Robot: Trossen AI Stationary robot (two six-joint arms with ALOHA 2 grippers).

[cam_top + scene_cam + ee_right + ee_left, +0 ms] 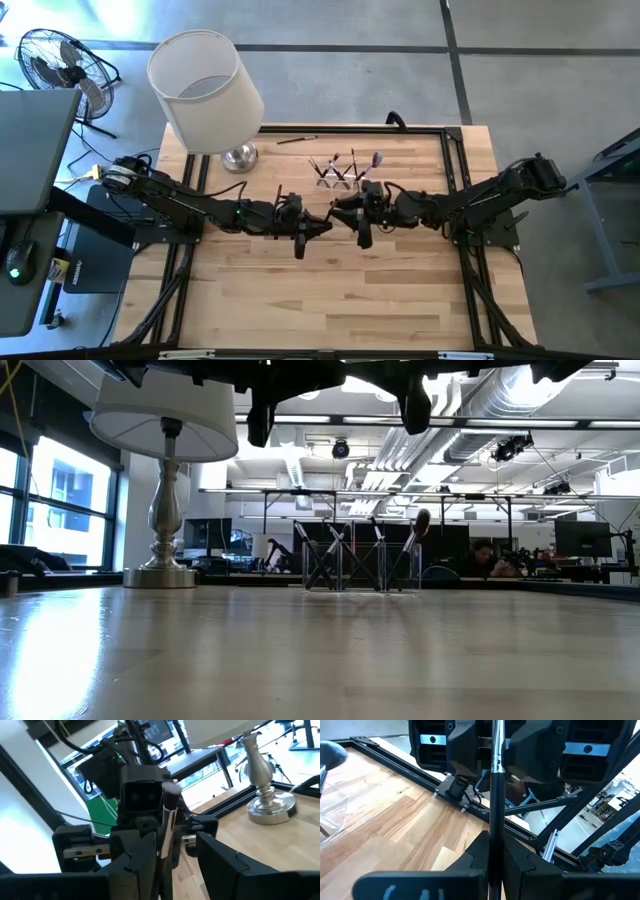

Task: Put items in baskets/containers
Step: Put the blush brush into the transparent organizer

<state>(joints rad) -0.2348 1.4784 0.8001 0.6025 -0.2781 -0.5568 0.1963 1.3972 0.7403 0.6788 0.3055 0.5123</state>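
Note:
A slim dark-handled makeup brush with a silver ferrule is held upright in the air above the table's middle, between my two grippers, which face each other. My left gripper is shut on its handle. My right gripper is open; its fingers stand on either side of the ferrule end, with a gap showing on one side. The clear holder stands upright just beyond them toward the far edge, with several brushes leaning in it, one of them with a fluffy reddish head. Another brush lies flat by the far edge. My left gripper pinches the brush's dark handle between its two fingers, coming level from the table's left and lying across the handle. The brush is lifted clear and points upward.
A table lamp with a big white shade and silver base stands at the far left corner. A black frame rail runs round the table's edges. Bare wood lies toward the near edge. A person sits far beyond the table.

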